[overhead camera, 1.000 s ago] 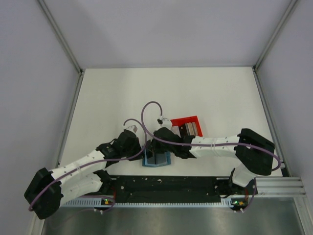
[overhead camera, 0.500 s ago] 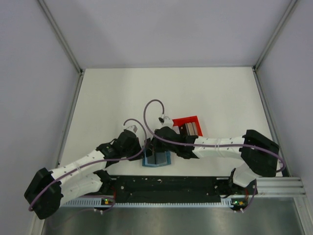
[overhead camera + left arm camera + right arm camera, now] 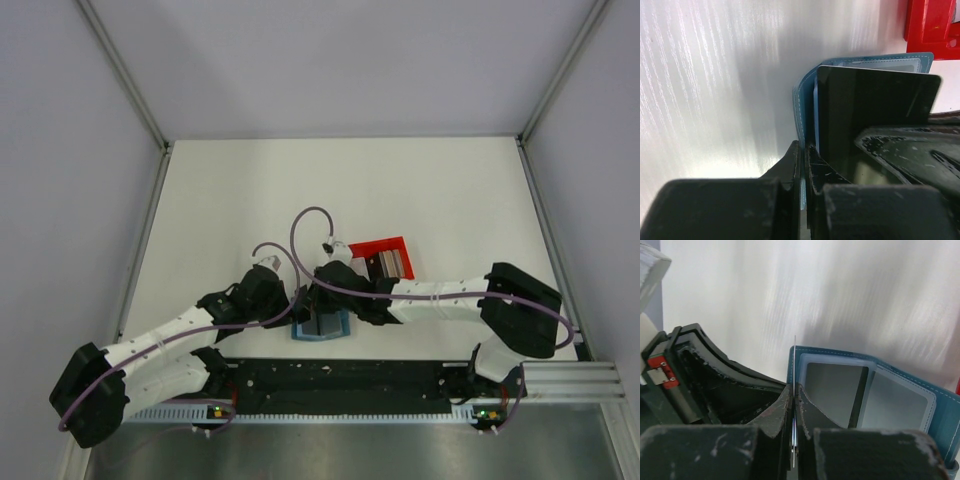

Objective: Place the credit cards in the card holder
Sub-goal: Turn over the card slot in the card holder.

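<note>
One dark card (image 3: 875, 110) is all that's in play right now. It's pinched edge-on in the right gripper (image 3: 794, 405), whose jaws are closed tight on it. It's held upright right at the open card holder (image 3: 835, 352), just beside the clear pockets (image 3: 835, 390). It can't be called slotted in yet, since most of its face is seen standing clear above the teal cover in the left wrist view.

The card holder is laid open on the table (image 3: 300, 190) near the front edge, between the two arms. Its left flap is clamped by the left gripper (image 3: 802, 165), jaws narrowed right down on the teal edge, so the cover is kept propped up.

Whether any pocket has been filled already can't be told. The windows look greyish, but that could just be the lining.

A few greyish cards (image 3: 390, 264) appear to be left in the red tray (image 3: 380, 245), just beyond the card holder. So the job is judged early to mid: one insertion under way, and probably a couple more pickups to be done after it.
</note>
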Controlling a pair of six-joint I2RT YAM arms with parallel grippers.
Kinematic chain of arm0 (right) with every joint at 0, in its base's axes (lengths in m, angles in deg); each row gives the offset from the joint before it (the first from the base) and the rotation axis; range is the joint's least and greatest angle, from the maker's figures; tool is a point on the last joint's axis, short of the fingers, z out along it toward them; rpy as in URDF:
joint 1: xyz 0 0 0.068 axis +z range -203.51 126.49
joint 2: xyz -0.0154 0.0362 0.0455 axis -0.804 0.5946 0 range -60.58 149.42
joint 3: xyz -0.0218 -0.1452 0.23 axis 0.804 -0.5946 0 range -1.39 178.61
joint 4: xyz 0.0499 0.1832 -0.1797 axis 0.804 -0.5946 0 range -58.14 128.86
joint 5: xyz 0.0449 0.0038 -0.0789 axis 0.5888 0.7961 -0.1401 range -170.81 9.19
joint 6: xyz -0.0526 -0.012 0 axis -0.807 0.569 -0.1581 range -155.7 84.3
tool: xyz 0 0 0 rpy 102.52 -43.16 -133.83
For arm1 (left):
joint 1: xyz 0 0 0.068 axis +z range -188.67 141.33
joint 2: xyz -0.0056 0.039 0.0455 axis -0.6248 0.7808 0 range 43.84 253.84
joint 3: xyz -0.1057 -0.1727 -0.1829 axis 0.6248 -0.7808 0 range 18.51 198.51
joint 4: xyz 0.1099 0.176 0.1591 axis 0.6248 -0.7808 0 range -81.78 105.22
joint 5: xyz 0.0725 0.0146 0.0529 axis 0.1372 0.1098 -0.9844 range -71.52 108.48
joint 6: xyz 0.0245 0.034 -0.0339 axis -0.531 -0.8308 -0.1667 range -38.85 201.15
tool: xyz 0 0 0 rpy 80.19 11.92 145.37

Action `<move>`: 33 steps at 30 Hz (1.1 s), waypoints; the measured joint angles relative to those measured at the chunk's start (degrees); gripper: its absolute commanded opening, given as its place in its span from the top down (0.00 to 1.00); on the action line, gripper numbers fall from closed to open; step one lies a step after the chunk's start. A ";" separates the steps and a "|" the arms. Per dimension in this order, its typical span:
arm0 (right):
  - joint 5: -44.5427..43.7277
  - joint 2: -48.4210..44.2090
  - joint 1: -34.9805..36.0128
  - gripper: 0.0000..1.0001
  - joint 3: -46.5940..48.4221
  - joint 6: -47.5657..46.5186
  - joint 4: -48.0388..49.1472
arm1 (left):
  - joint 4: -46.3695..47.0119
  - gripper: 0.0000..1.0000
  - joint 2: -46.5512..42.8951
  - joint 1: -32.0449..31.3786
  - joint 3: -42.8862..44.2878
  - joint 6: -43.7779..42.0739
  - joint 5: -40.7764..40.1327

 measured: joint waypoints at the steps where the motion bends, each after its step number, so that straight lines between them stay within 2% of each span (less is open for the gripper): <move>1: 0.02 0.35 0.00 1.00 0.00 0.00 -0.07 | 0.00 1.00 -0.02 0.00 0.00 0.09 0.02; 18: -2.16 0.98 0.66 1.00 1.57 -1.40 -5.55 | 0.22 1.00 -0.02 0.00 -0.07 0.59 0.04; 33: -5.49 -2.82 0.76 1.00 1.60 -3.34 -11.10 | 0.48 1.00 -0.02 0.00 -0.31 0.57 -0.02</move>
